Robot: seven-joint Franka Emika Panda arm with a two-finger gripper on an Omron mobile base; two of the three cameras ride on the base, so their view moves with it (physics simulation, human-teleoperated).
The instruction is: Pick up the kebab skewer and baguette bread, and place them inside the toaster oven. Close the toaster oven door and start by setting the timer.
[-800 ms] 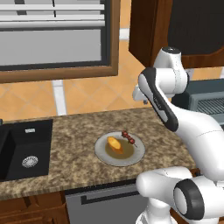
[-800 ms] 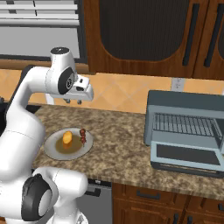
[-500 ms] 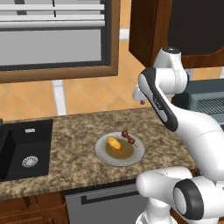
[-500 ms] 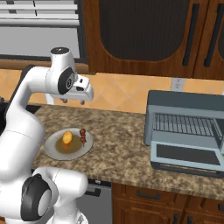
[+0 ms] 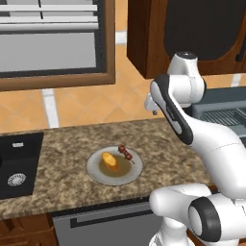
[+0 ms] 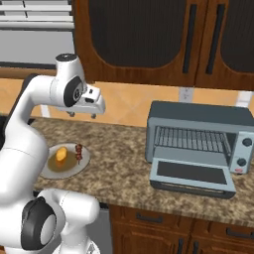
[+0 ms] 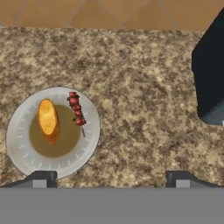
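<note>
Gripper (image 6: 83,115) hung high at left of frame — jaws wide, empty, moved right with the base since earlier frames; kebab skewer (image 7: 77,110) and baguette bread (image 7: 47,117) lay untouched on the plate (image 7: 52,166) — nothing grasped yet.

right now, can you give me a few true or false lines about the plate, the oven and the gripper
1. The golden oval baguette bread lies on the round grey plate. True.
2. The kebab skewer of red chunks sits on the wire rack. False: it lies on the plate beside the bread.
3. The slate-grey toaster oven has its door folded down open. True.
4. The gripper grips the bread. False: its jaws are open and empty, high above the counter.
5. A black sink is set in the counter. True.
</note>
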